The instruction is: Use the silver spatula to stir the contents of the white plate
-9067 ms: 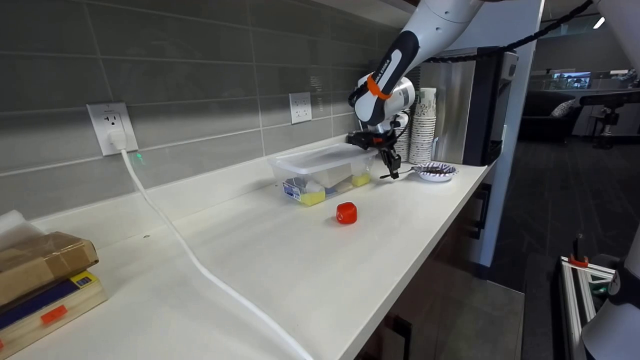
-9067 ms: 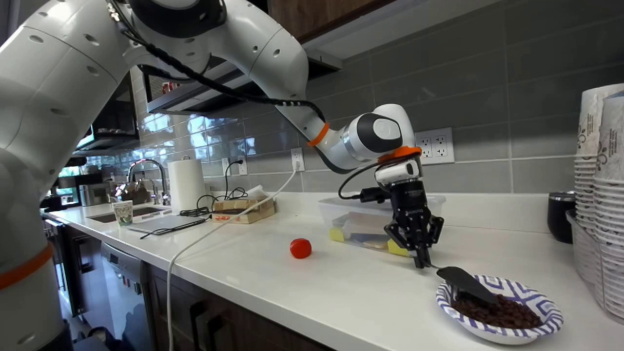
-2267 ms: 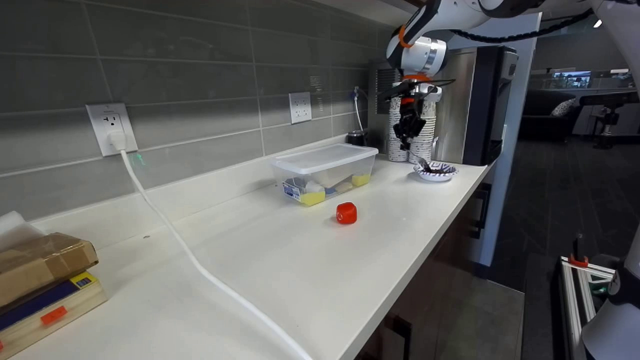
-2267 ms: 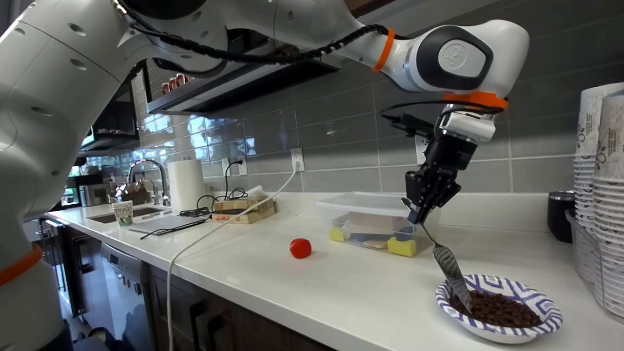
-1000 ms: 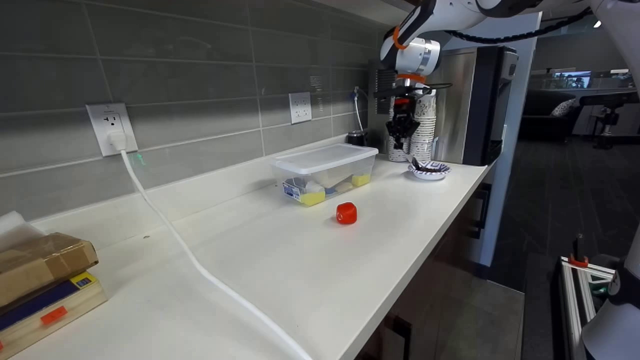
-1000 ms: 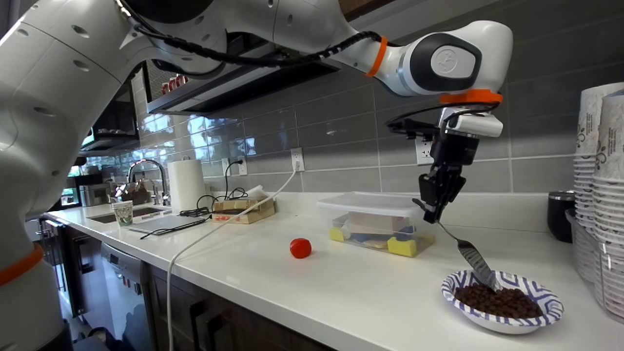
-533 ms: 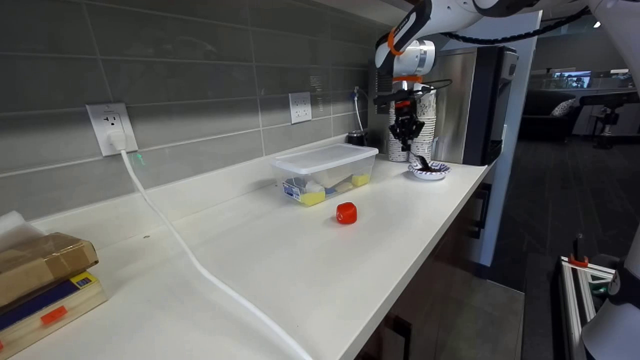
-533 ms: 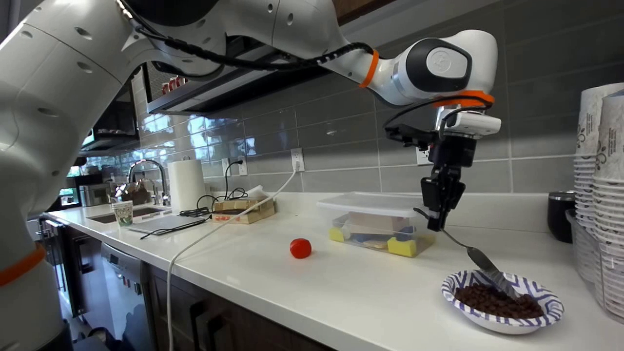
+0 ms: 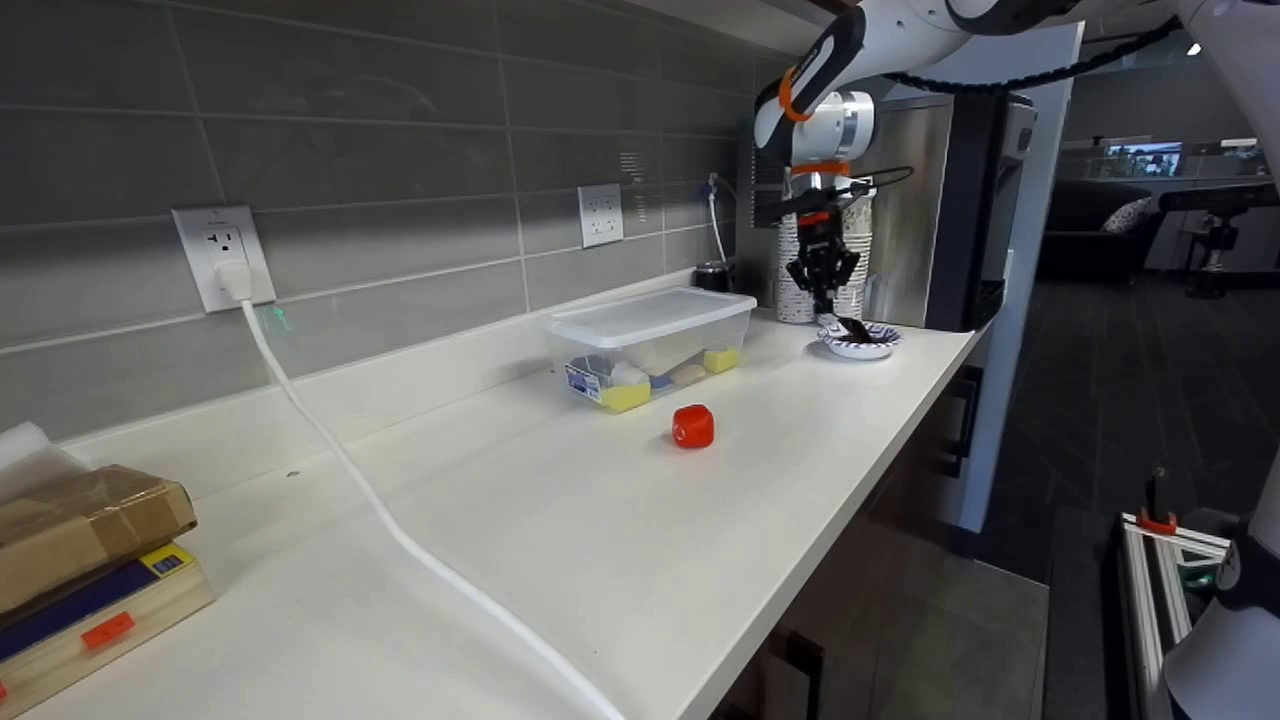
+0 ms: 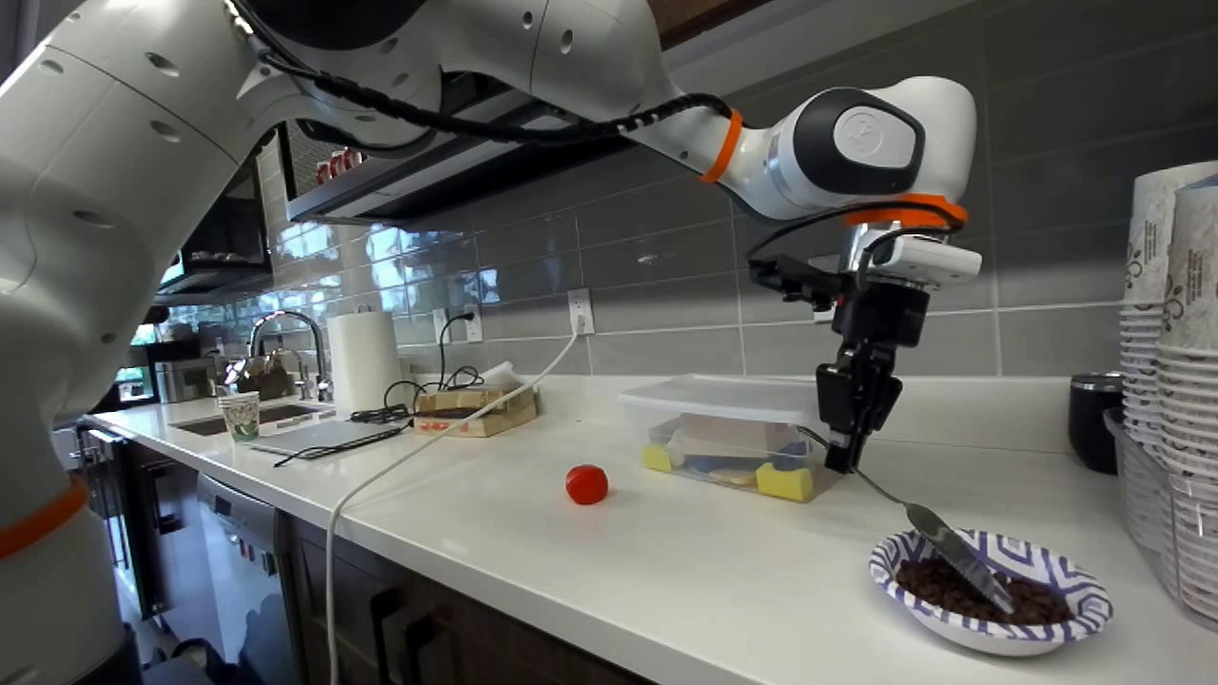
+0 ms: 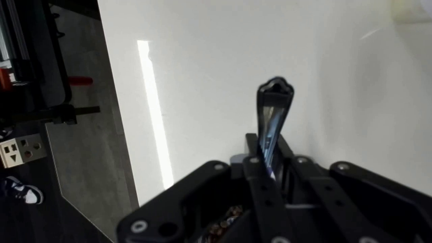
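Observation:
The silver spatula (image 10: 956, 557) slants down to the right, its blade resting in the brown bean-like pieces (image 10: 937, 588). They fill the bottom of the white plate (image 10: 990, 640), a shallow round dish with a blue-purple pattern inside. My gripper (image 10: 842, 464) is above and left of the dish's rim, shut on the thin handle. Looking down in the wrist view, the handle's end (image 11: 274, 116) sticks up between the fingertips, and a few brown pieces show below. The blade's tip is partly among the pieces.
A lidded clear box (image 10: 733, 438) stands behind the gripper, near the wall. A red cap-like object (image 10: 586, 484) lies farther left. Tall cup stacks (image 10: 1189, 381) and a black tumbler (image 10: 1094, 423) stand at right. A white cable (image 9: 420, 550) crosses the counter.
Over the last second my gripper has come down a little, and the spatula has turned to a flatter slant with its blade farther right. The plate has slid slightly right in an exterior view.

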{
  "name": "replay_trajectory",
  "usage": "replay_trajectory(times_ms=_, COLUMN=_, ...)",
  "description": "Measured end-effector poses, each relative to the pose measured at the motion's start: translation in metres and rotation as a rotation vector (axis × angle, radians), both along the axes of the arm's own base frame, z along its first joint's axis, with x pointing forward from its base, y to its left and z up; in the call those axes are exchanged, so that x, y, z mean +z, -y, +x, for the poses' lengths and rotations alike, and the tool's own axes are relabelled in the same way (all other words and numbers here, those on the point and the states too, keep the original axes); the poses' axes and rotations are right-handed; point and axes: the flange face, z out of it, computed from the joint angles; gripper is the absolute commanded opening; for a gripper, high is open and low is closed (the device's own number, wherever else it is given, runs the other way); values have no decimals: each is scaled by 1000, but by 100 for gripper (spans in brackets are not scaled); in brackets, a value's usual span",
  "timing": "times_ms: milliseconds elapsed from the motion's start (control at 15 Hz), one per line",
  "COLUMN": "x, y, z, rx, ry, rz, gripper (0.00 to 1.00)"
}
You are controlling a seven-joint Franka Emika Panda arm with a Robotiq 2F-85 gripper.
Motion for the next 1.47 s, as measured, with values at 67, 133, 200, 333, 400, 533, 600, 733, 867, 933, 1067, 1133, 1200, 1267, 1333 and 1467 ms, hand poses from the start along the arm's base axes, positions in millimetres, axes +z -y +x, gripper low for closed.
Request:
replay_trajectory(times_ms=67, x=-1, y=1, z=-3, rx=1, ry=-8, rz=10, gripper=3)
replay_trajectory(times_ms=133, x=-2, y=3, z=-7, rx=1, ry=-17, rz=21, gripper=3)
replay_trajectory(times_ms=200, x=-2, y=5, z=-11, rx=1, ry=-25, rz=33, gripper=3)
replay_trajectory(times_ms=333, x=-3, y=11, z=-20, rx=-2, ry=-39, rz=56, gripper=3)
replay_trajectory(times_ms=400, x=-3, y=13, z=-24, rx=-2, ry=-44, rz=67, gripper=3)
replay_trajectory(times_ms=533, x=-2, y=19, z=-32, rx=-8, ry=-50, rz=88, gripper=3)
replay_trajectory(times_ms=600, x=-2, y=20, z=-34, rx=-12, ry=-51, rz=97, gripper=3)
replay_trajectory(times_ms=733, x=-2, y=19, z=-36, rx=-19, ry=-51, rz=119, gripper=3)
replay_trajectory(times_ms=867, x=-3, y=14, z=-32, rx=-23, ry=-36, rz=140, gripper=3)
replay_trajectory(times_ms=933, x=-3, y=11, z=-29, rx=-25, ry=-26, rz=151, gripper=3)
replay_trajectory(times_ms=1067, x=-3, y=6, z=-23, rx=-27, ry=-4, rz=171, gripper=3)
replay_trajectory(times_ms=1133, x=-3, y=2, z=-20, rx=-27, ry=6, rz=181, gripper=3)
replay_trajectory(times_ms=1200, x=-3, y=-1, z=-17, rx=-27, ry=16, rz=192, gripper=3)
replay_trajectory(times_ms=1267, x=-3, y=-5, z=-13, rx=-26, ry=26, rz=201, gripper=3)
replay_trajectory(times_ms=1333, x=-3, y=-9, z=-10, rx=-24, ry=36, rz=207, gripper=3)
replay_trajectory(times_ms=1467, x=-3, y=-15, z=-2, rx=-18, ry=54, rz=209, gripper=3)
